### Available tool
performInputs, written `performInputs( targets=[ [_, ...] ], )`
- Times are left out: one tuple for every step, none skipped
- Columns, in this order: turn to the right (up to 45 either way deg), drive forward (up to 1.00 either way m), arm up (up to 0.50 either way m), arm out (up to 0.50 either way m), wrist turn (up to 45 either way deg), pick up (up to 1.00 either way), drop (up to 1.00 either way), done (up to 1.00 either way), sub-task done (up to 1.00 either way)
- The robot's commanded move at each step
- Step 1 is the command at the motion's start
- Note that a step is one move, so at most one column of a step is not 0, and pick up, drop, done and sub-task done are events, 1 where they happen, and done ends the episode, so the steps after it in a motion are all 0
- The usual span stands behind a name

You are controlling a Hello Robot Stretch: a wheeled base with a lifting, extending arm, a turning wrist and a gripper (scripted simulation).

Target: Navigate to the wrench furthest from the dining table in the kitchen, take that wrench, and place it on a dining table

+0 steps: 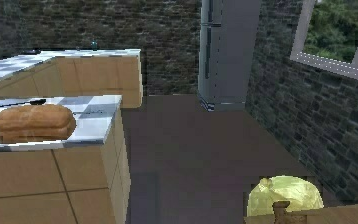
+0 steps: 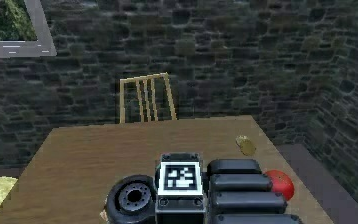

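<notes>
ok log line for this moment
side: table, chair, red thing | ahead: counter, bread, fridge | gripper: load unclear

Noted brown crusty bread loaf (image 1: 32,122) lying on white-topped wooden bench (image 1: 99,104), tall grey metal fridge (image 1: 227,50) against dark brick wall (image 1: 167,40), white-framed window (image 1: 332,40), pale wooden slat-back chair (image 2: 148,100), small round red object (image 2: 280,181).

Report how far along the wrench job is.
Done, it seems: reaching the dining table, which stretches out on the arm's side. In hand: the end effector shows against the tabletop; whether it holds anything I cannot tell. Left: the wrench set down on that table, if it isn't already.
</notes>
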Motion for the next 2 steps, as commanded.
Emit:
performInputs(
  targets=[
    [0.0, 0.00, 0.00, 0.36, 0.0, 0.00, 0.00, 0.00, 0.00],
    [0.0, 0.00, 0.00, 0.00, 45.0, 0.00, 0.00, 0.00, 0.00]
  ],
)
